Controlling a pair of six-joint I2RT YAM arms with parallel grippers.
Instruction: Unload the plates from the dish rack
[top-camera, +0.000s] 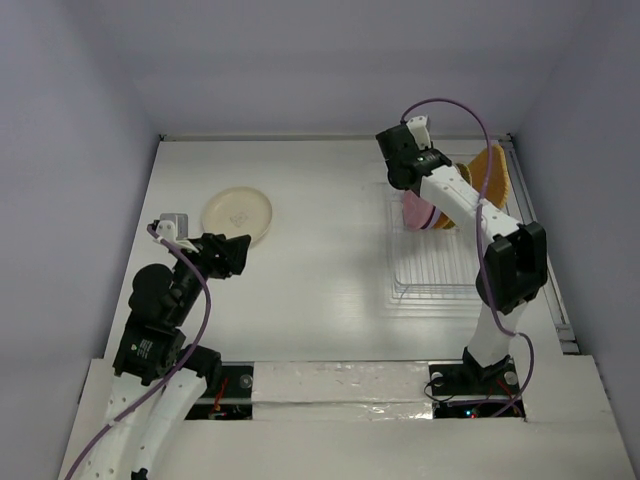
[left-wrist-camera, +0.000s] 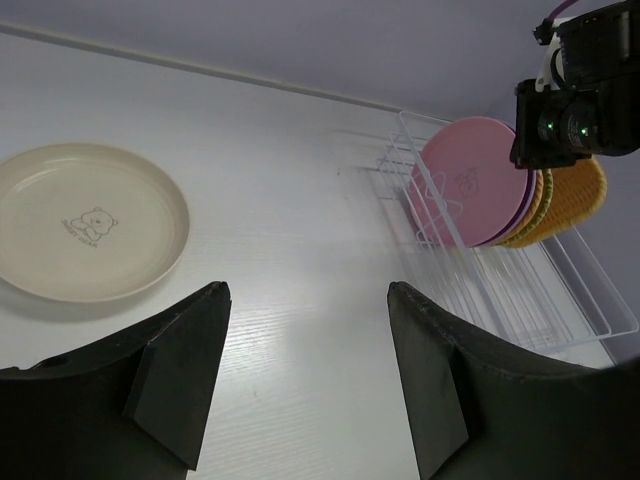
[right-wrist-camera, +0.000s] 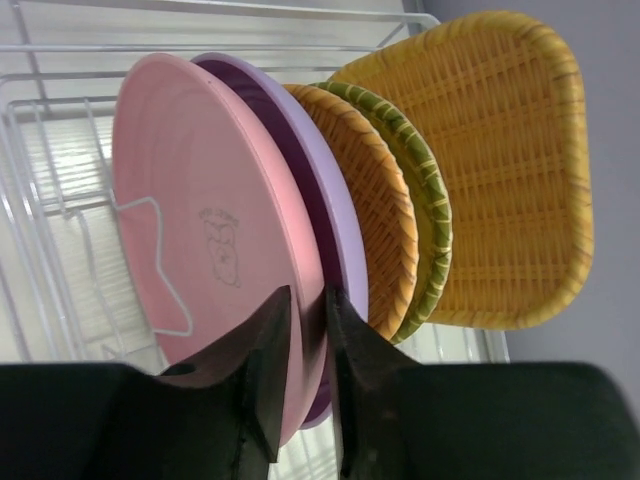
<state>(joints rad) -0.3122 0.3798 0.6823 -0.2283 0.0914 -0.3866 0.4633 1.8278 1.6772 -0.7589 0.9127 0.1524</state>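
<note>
The wire dish rack (top-camera: 430, 282) stands at the right. Upright in it, seen in the right wrist view, are a pink plate (right-wrist-camera: 205, 200), a lavender plate (right-wrist-camera: 338, 225), an orange-brown woven round plate (right-wrist-camera: 370, 200), a green-rimmed round plate (right-wrist-camera: 425, 190) and a squarish orange woven plate (right-wrist-camera: 500, 170). My right gripper (right-wrist-camera: 305, 292) is shut on the pink plate's rim, one finger on each face. A cream plate (top-camera: 237, 214) lies flat on the table at the left. My left gripper (left-wrist-camera: 308, 288) is open and empty just in front of the cream plate (left-wrist-camera: 90, 220).
The near half of the rack (left-wrist-camera: 560, 290) holds no plates. A metal rail (top-camera: 545, 260) runs along the table's right edge beside the rack. White walls close the table at the back and sides.
</note>
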